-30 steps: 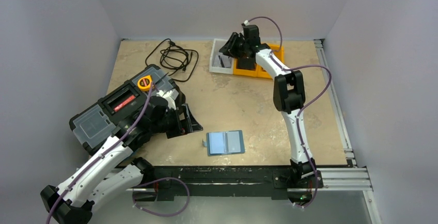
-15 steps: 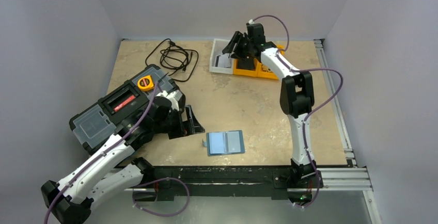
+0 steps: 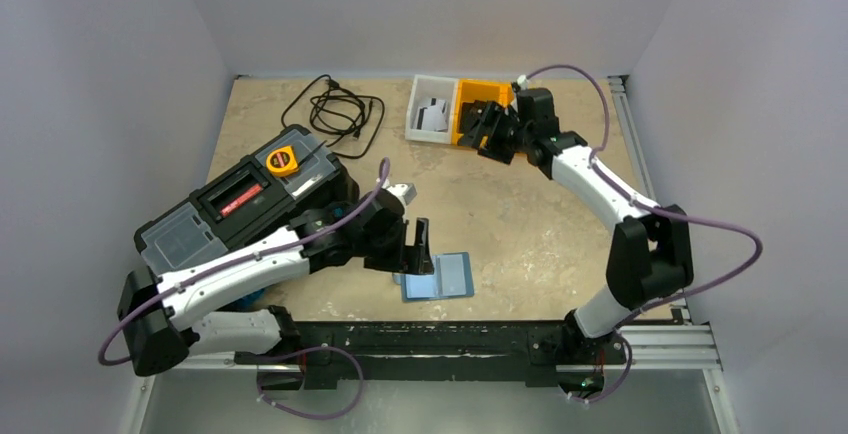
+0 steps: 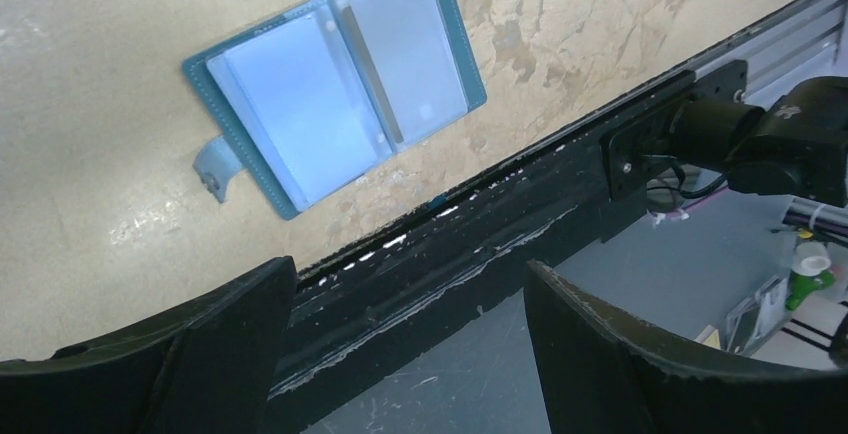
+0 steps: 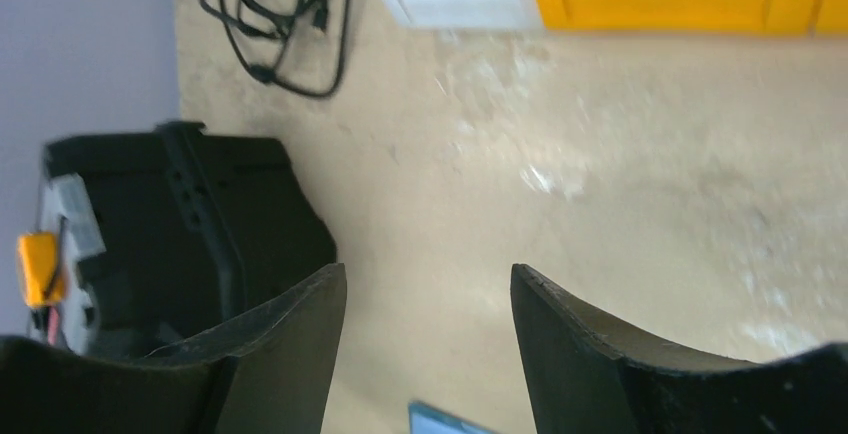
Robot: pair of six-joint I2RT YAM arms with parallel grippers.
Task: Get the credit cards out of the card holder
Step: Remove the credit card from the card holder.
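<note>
The card holder (image 3: pixel 450 276) lies open and flat near the table's front edge, teal outside and pale blue inside. In the left wrist view (image 4: pixel 335 84) its clear pockets look pale, and I cannot tell which cards they hold. My left gripper (image 3: pixel 412 252) is open and empty, hovering over the holder's left edge; its wrist view shows the jaws (image 4: pixel 410 274) wide apart. My right gripper (image 3: pixel 486 129) is open and empty, just in front of the bins; its jaws (image 5: pixel 428 274) are apart over bare table. A pale card with a dark stripe (image 3: pixel 432 117) lies in the white bin.
A white bin (image 3: pixel 418 114) and yellow bins (image 3: pixel 468 94) stand at the back. A large black toolbox (image 3: pixel 240 204) with an orange tape measure (image 3: pixel 281 161) is at the left. A coiled black cable (image 3: pixel 335 109) lies at the back left. The black rail (image 4: pixel 480 244) runs along the front edge.
My left arm has swung right from the toolbox to over the card holder. My right arm has pulled back from above the white bin toward the right and nearer.
</note>
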